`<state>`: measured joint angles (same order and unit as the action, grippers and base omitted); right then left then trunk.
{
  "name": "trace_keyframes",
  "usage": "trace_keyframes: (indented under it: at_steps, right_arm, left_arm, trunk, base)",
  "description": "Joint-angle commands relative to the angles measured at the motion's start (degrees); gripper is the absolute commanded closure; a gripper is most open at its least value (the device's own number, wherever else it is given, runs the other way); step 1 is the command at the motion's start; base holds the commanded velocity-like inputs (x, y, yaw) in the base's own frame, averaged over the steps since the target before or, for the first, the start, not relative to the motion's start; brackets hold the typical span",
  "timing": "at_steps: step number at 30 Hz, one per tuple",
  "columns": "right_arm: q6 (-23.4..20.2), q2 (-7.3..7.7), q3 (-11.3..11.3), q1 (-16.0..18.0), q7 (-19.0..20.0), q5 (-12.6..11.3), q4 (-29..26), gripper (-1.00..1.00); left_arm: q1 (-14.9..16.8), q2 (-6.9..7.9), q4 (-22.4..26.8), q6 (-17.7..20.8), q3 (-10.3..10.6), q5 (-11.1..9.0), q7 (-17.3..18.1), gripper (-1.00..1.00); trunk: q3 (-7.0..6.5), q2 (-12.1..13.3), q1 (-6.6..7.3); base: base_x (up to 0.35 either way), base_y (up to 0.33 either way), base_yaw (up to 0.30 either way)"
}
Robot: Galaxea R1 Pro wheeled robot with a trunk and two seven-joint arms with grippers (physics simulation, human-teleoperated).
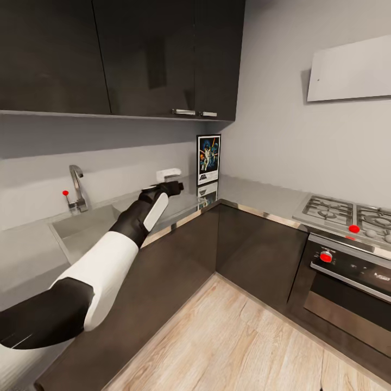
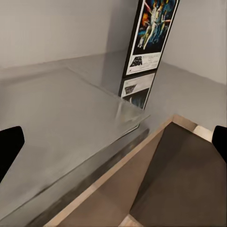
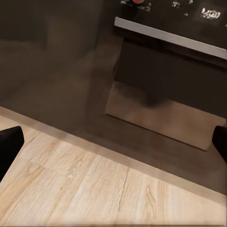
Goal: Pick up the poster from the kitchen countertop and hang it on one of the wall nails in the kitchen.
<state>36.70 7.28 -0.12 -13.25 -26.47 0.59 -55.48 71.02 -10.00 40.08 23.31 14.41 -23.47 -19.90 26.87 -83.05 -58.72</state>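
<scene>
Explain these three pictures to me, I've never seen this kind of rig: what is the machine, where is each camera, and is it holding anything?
These are simulator renders of a wheeled robot with two arms in a kitchen. The large picture is from a camera on its head. Its left arm reaches out over the countertop toward the poster, which stands upright in the corner against the wall. A sink, a tap and a hob are set into the countertop.

The other two pictures come from cameras near each gripper. The left gripper is open, its dark fingertips at the picture's edges, with the poster ahead and not yet touched. The right gripper is open too, facing the wooden floor and the oven. Nothing is held.
</scene>
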Motion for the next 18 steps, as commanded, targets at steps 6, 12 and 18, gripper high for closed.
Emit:
trace_keyframes:
  at_steps: [6,12,18]
  right_arm:
    - [0.0,0.00,0.4,0.0,-0.2,0.2,0.8,-1.00]
    - [0.0,-0.02,0.8,0.0,-0.1,0.2,1.0,-1.00]
    - [-0.2,0.00,1.4,0.0,-0.1,0.2,1.1,-1.00]
  left_arm:
    - [0.4,0.00,-0.5,-1.0,0.1,-0.8,-0.3,-1.00]
    - [0.5,0.00,-0.6,-1.1,0.1,-0.9,0.0,-1.00]
    - [0.5,0.00,-0.6,-1.1,0.0,-0.9,0.2,-1.00]
  trunk:
    - [0.05,0.0,0.00]
    - [0.05,0.0,0.00]
    - [0.05,0.0,0.00]
  base:
    - [0.000,0.000,0.000]
    - [0.047,0.000,0.000]
    - [0.278,0.000,0.000]
